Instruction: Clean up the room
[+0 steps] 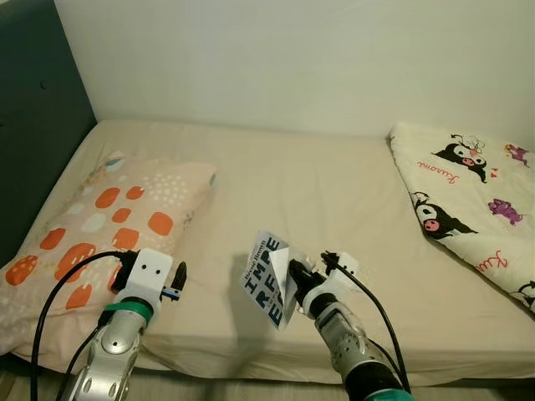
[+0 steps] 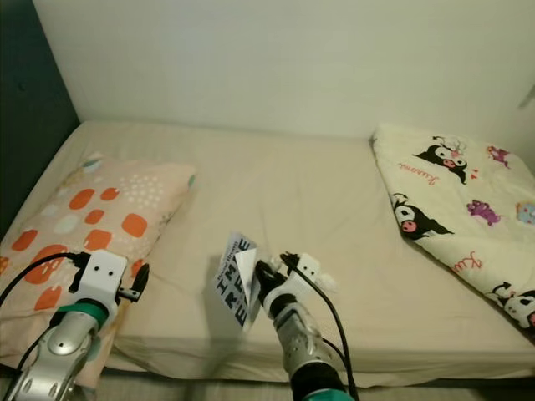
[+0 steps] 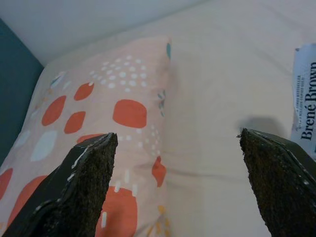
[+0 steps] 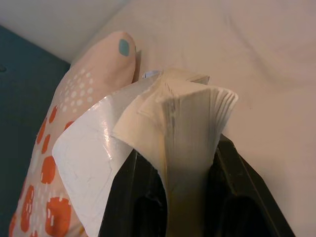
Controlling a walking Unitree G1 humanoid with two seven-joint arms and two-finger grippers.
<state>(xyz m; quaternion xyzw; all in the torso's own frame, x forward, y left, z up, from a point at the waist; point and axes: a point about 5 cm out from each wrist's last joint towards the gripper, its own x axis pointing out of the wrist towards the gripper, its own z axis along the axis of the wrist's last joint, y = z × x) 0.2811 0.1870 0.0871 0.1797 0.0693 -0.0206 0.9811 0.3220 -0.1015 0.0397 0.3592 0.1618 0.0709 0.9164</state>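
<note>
Over bed: right gripper pinches book; left gripper spread.

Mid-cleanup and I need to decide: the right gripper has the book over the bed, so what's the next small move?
Probably raise the right gripper a little, keeping its jaws shut on the book: the book hangs low above the bed with its cover splayed, and the left gripper is open beside the pillow, carrying nothing.

The book was paper, its curled cover glossy, its page edges matt cream. Beside it the sheet and pillow looked soft matt cloth. The left fingers were rough, black and grainy.
</note>
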